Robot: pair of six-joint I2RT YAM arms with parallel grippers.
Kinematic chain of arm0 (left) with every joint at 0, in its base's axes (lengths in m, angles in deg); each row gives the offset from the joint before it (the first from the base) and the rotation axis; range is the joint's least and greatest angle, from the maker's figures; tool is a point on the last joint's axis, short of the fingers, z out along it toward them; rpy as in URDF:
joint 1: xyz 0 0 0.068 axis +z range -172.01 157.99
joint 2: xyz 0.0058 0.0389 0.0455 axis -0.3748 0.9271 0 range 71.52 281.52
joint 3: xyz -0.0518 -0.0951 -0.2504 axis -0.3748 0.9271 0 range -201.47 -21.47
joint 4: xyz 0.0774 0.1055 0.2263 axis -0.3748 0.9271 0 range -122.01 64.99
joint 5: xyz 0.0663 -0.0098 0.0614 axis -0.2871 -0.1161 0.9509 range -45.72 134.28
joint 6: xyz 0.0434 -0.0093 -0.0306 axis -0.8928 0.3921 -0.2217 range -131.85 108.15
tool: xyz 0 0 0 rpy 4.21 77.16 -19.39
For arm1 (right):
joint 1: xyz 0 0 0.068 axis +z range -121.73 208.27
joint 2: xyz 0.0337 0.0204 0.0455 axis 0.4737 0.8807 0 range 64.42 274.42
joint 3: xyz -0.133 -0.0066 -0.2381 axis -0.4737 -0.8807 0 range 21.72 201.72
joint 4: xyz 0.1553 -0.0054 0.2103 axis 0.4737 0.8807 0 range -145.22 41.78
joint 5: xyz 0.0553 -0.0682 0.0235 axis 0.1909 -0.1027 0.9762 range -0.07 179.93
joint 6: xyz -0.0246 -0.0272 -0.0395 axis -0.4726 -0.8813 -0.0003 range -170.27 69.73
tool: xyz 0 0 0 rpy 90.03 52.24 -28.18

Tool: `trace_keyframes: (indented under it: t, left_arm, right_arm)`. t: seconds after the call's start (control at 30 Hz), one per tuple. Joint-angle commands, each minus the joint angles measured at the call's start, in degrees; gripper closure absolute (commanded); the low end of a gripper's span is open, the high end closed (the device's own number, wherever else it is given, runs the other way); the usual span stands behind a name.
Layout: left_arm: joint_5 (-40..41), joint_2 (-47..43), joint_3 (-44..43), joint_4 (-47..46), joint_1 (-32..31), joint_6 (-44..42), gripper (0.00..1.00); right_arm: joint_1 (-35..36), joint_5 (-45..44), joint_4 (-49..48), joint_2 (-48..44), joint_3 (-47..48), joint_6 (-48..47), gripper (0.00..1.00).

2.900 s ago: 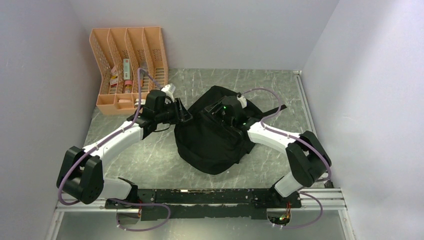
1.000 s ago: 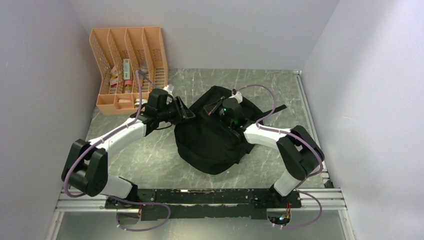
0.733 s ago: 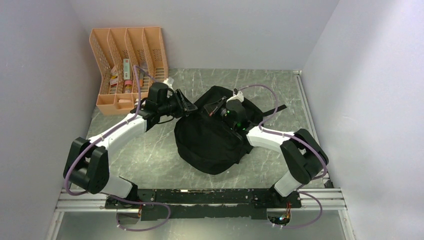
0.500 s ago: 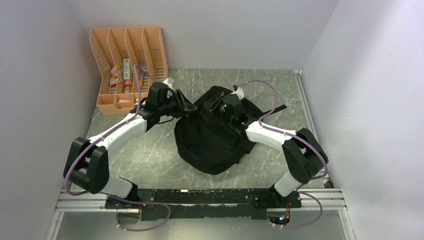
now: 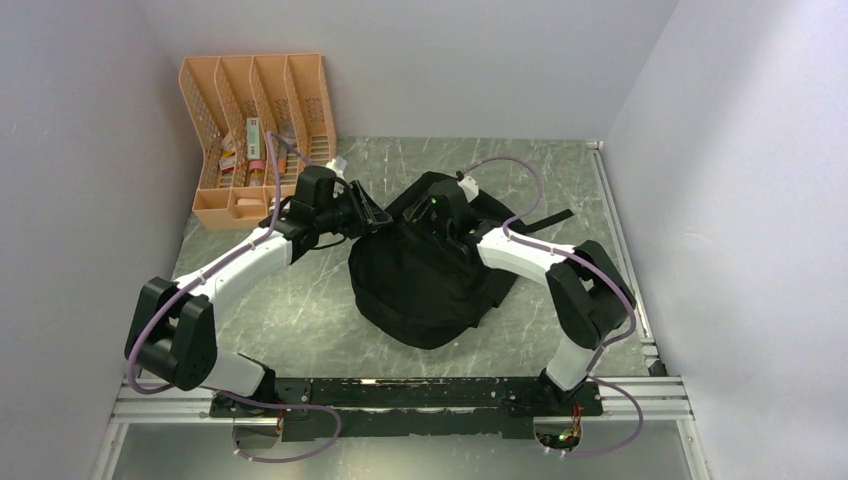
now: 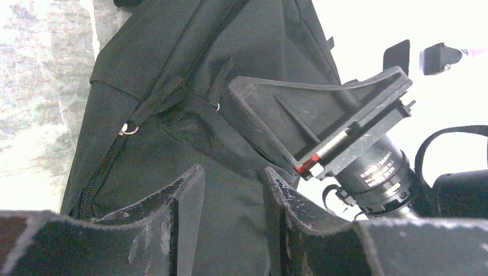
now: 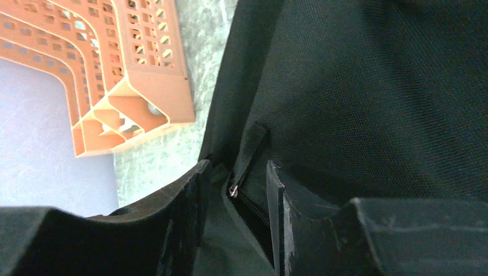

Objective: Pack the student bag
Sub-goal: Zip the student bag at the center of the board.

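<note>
The student bag (image 5: 420, 275) lay in the middle of the table (image 5: 300, 310), a rounded black heap with one strap (image 5: 548, 218) trailing out to the right on the far side. Both arms reached in to its far left edge. The left gripper (image 6: 234, 172) came from the left, its jaws parted by a narrow gap just off the black fabric, pinching nothing that could be seen. In its wrist view a zipper (image 6: 98, 172) ran down the bag's left seam and a small metal ring (image 6: 131, 130) sat at the top of it.

The right gripper (image 7: 237, 165) pointed left across the top of the bag, very near the left one. Its jaws stood apart too. A black fabric pull tab (image 7: 248, 150) hung in the gap between them, apparently untouched by either finger, above a short open stretch of zipper.

An orange mesh organiser (image 5: 255, 120) stood in the far left corner, well apart from the bag, with small items in its compartments.
</note>
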Motion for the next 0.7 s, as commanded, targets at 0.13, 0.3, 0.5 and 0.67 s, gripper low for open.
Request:
trace_keyframes:
  t: [0.13, 0.3, 0.5, 0.67]
  left_arm:
    - [0.9, -1.8, 0.6, 0.6, 0.4, -1.0, 0.54]
    - [0.9, -2.1, 0.6, 0.8, 0.5, -1.1, 0.55]
    - [1.0, -2.5, 1.2, 0.7, 0.5, -1.1, 0.55]
    - [1.1, -2.9, 1.9, 0.7, 0.5, -1.0, 0.55]
  right_arm:
    - [-0.1, 0.7, 3.7, 4.1, 3.8, 1.0, 0.56]
    - [-0.1, 1.7, 3.6, 6.9, 5.9, 0.7, 0.57]
    - [-0.1, 2.3, 3.7, 9.0, 8.0, -0.2, 0.71]
    - [-0.3, 1.9, 3.1, 8.8, 7.5, -1.3, 0.86]
